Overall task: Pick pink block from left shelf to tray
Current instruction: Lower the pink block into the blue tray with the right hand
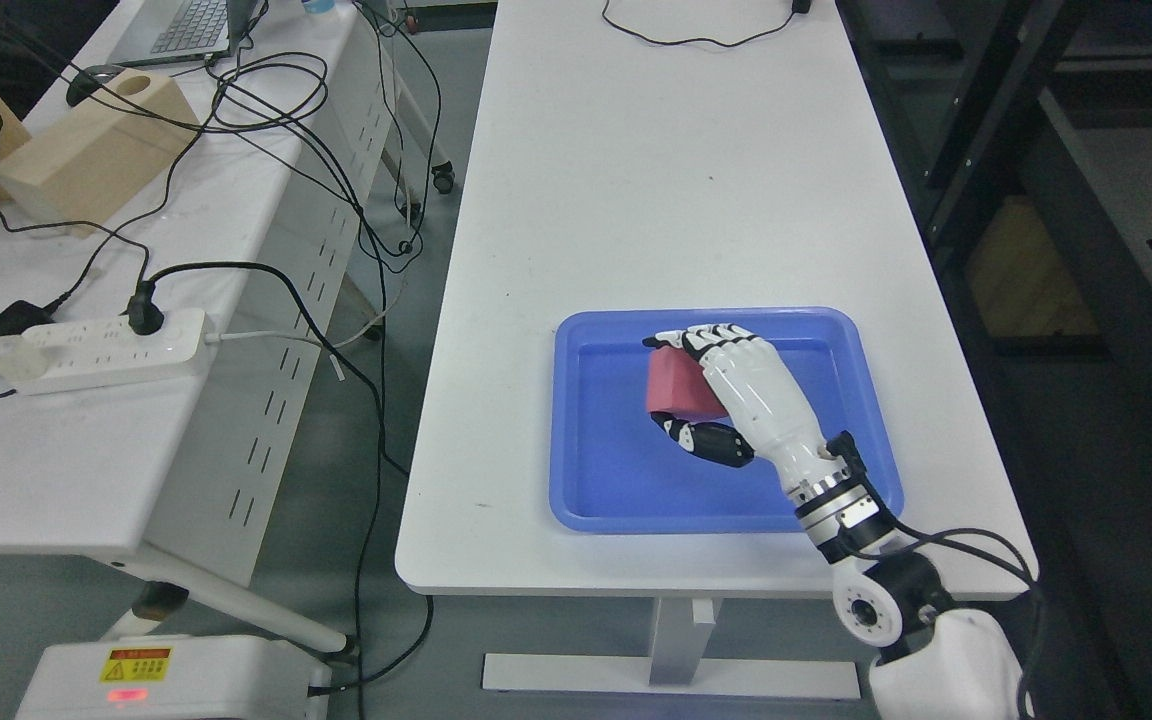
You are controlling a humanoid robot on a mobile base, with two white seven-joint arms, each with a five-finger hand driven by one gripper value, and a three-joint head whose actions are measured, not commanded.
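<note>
White surface (676, 200): bore blue tray at near end. Blue tray (596, 480): landmark; held block and hand within rim. Right hand (736, 390): over tray middle, arm entering across tray's near right corner; fingers (701, 340) and thumb clamped on block. Pink block (674, 388): inside tray, left of palm, gripped; contact with tray floor unclear.
</note>
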